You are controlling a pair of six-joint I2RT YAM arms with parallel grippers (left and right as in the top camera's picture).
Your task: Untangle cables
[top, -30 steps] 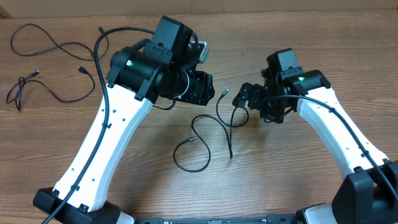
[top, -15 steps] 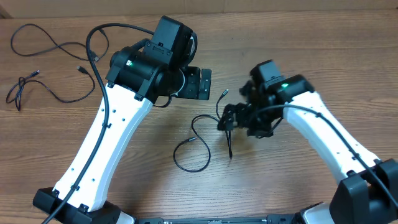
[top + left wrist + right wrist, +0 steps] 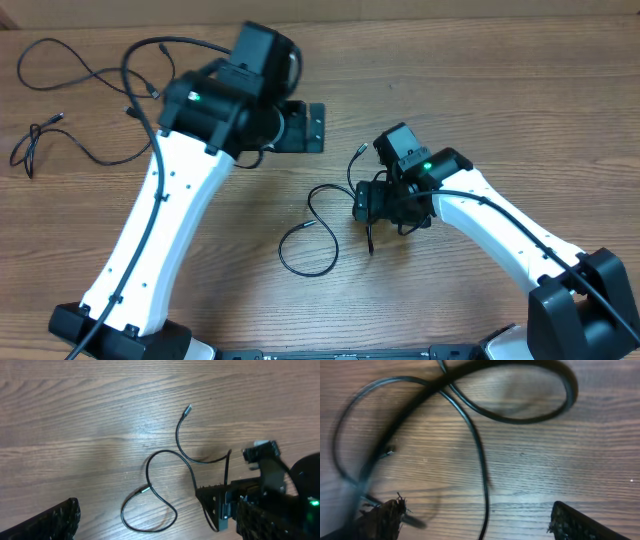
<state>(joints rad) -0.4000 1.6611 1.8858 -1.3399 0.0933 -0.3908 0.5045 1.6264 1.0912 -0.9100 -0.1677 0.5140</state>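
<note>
My right pincer (image 3: 476, 510) stood wide and low, gripping nothing. The looped cable (image 3: 148, 472) ran between its fingers (image 3: 382, 517) on the middle of the desk (image 3: 480, 80). My left pincer (image 3: 312, 127) gaped wide too, higher up, just behind that cable. A long cable (image 3: 95, 75) and a short cable (image 3: 35, 127) lay close together at far left.

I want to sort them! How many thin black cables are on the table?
3. A long cable loops at the far left, a short cable lies folded by the left edge, a third cable curls mid-table beside the right gripper. Some may be hidden.
</note>
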